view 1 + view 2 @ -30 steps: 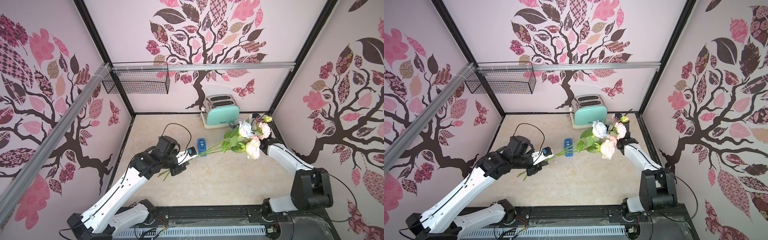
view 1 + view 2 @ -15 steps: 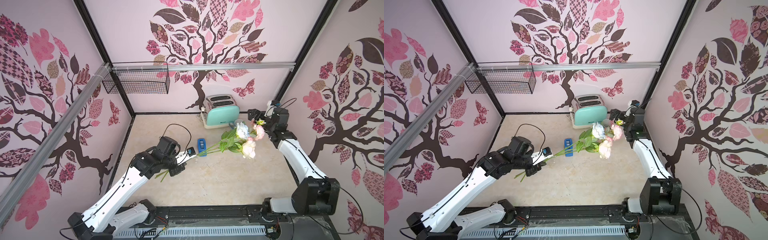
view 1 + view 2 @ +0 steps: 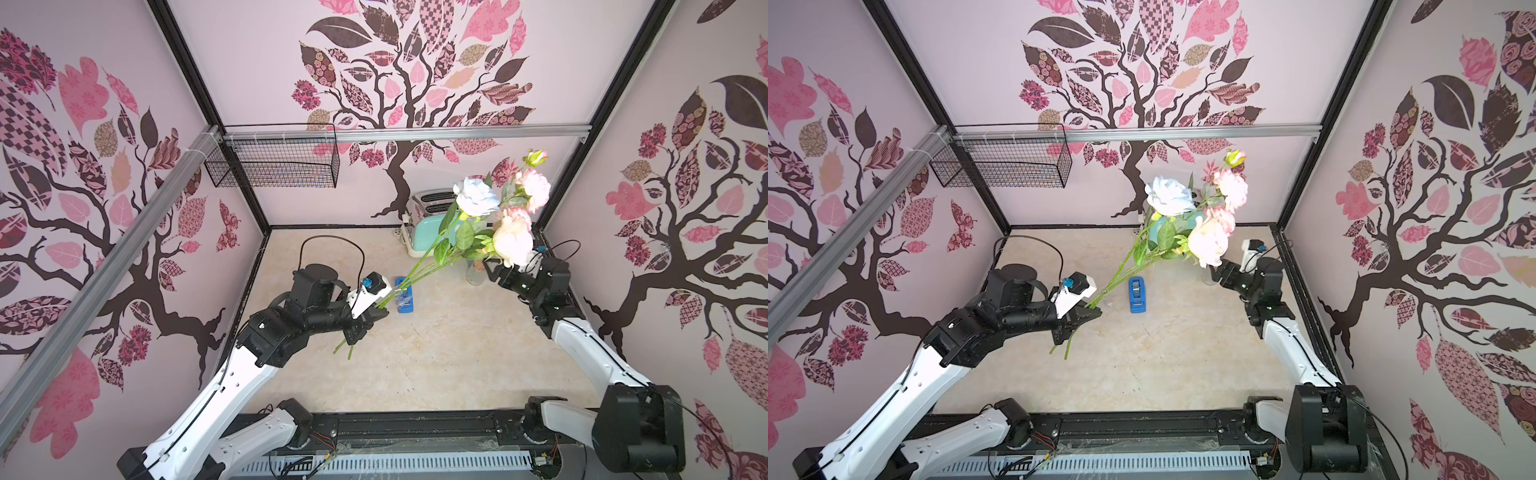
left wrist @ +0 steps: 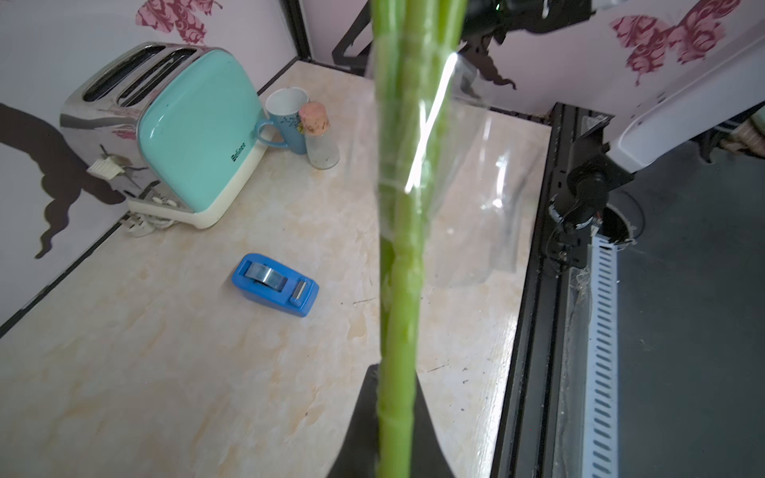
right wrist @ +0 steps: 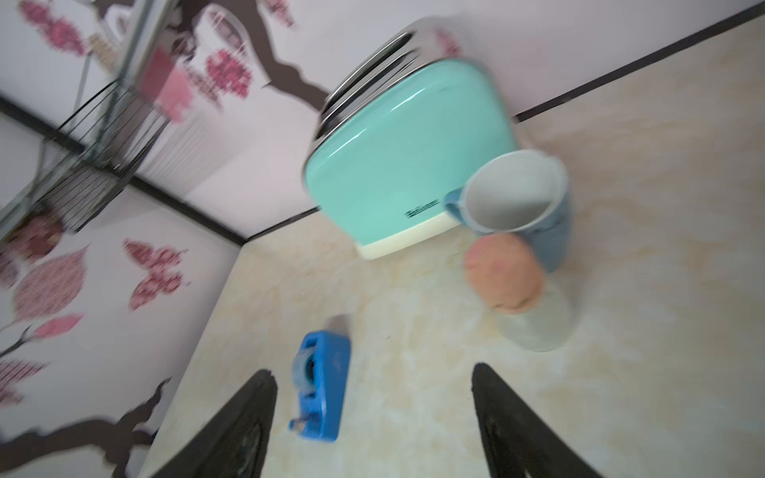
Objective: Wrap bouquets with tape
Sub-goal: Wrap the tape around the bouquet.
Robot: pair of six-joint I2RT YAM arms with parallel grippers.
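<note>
Left gripper (image 3: 367,321) is clamped on the bouquet (image 3: 443,251) low on its stems (image 4: 399,289). The cut ends poke out behind the jaws, and the blooms are raised well ahead of them, tilted up toward the right arm.

Just past the clamp, the left wrist view shows a clear tape strip (image 4: 418,136) lying on the stems, with a loose, glossy flap (image 4: 480,178) standing off to one side, unstuck. The binding looks begun but not finished. I cannot tell from this view whether the strip goes all the way round.

Well ahead of the left gripper, the right gripper (image 5: 372,372) has its jaws apart with nothing between them. As far as the top views show, it touches neither stems nor tape.

The tape dispenser (image 3: 1137,295) sits on the tabletop (image 3: 1183,353) below the stems, just ahead of the left gripper and between the two grippers. No strip is visibly drawn from it.

By my reading, what remains is pressing the flap down round the stems and perhaps adding another turn.
</note>
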